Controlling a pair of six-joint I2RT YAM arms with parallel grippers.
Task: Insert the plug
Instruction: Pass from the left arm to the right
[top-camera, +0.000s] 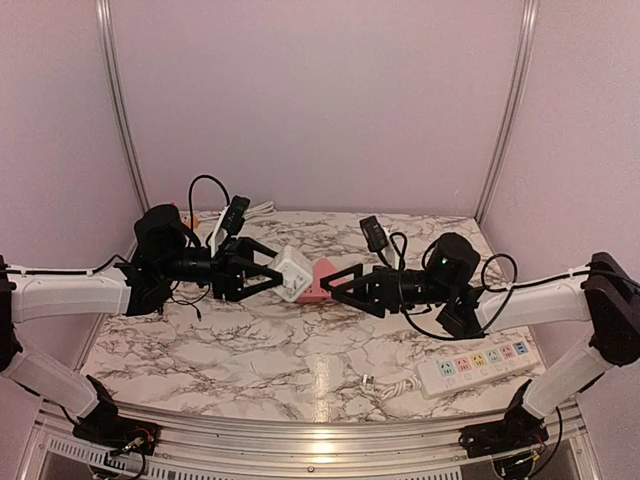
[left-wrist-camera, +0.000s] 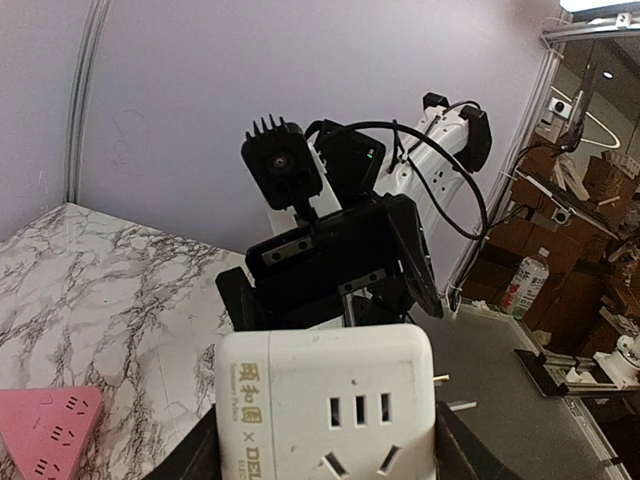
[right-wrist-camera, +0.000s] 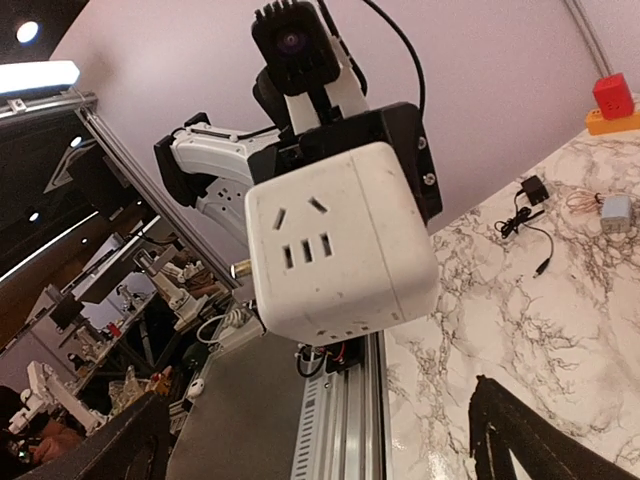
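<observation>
- Left jaws are partly closed on the white cube adapter (top-camera: 292, 272), which is held above the surface (top-camera: 300, 350); its prongs (left-wrist-camera: 458, 405) stick out of one side.
- Right jaws are spread wide and hold nothing, well above the pink socket block (top-camera: 314, 284) on the marble.
- A white power strip (top-camera: 480, 365) lies near the right arm.

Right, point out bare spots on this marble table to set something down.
Widest bare patch: the near-left marble tabletop, between the left arm and the small white plug. Crowded: the middle, where the left claw holds the white cube socket beside the right claw, well above the pink triangular socket block; also near-right, around the long white power strip.
</observation>
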